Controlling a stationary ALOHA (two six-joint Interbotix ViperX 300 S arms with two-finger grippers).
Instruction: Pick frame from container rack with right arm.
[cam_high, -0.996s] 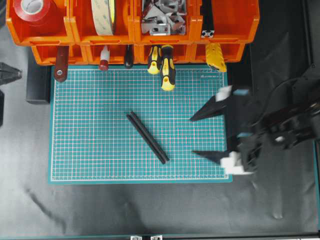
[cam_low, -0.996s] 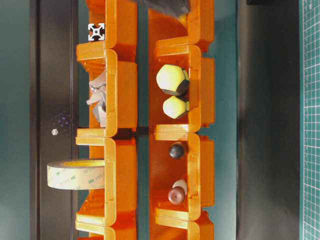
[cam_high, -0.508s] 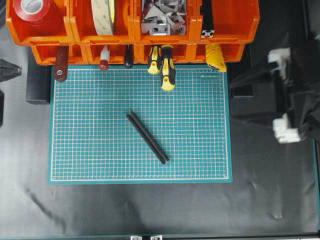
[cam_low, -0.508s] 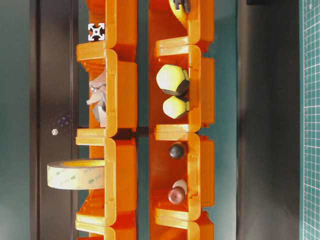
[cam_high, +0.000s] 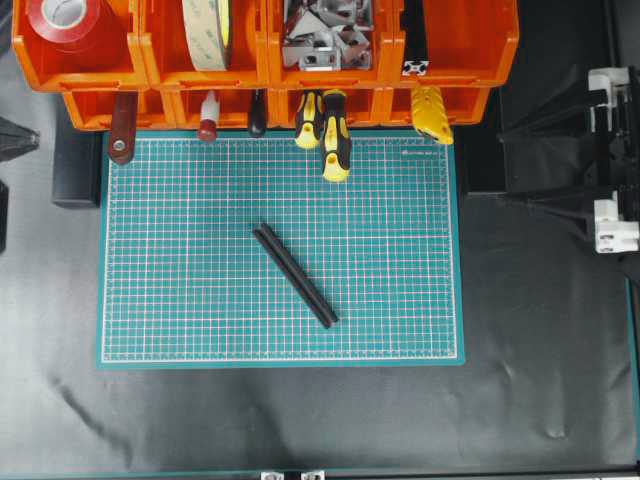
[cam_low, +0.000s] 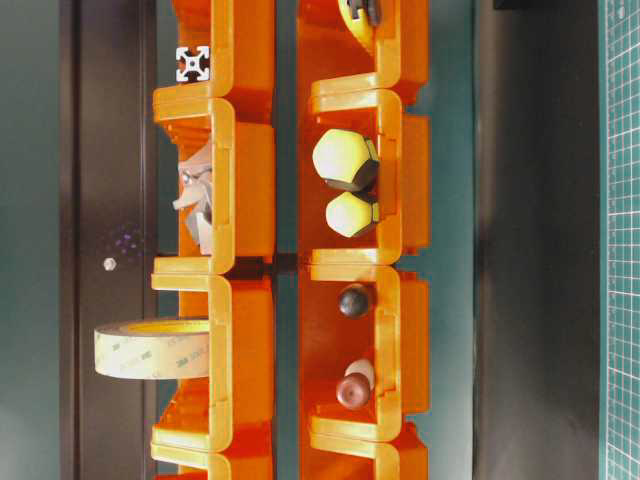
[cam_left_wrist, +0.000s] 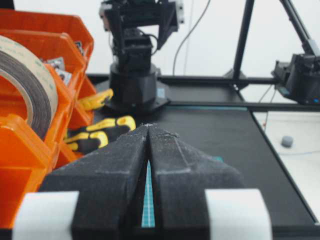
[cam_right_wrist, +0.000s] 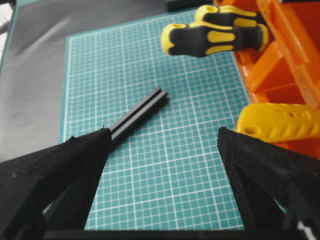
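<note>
The right arm's jaws (cam_right_wrist: 160, 150) stand wide apart and hold nothing, out past the right edge of the green mat (cam_high: 200, 300); the left arm's jaws (cam_left_wrist: 148, 131) are pressed together, empty, off to the far side.

Ahead of the right jaws and up toward the container rack (cam_high: 470, 50), the frame (cam_high: 414, 40) sits in the top-right bin, its square slotted end showing at the bin mouth and its black length running back inside. It lies close along the bin's left wall; I judge that wide jaws coming in could strike that orange wall or lip and shove the rack.

Just below the frame's end a yellow handle (cam_high: 432, 112) juts from the lower bin; a low approach would clip it.

Out on the mat lies a black bar (cam_high: 294, 274) that looks much like the frame; closing on that instead would miss the task.
</note>
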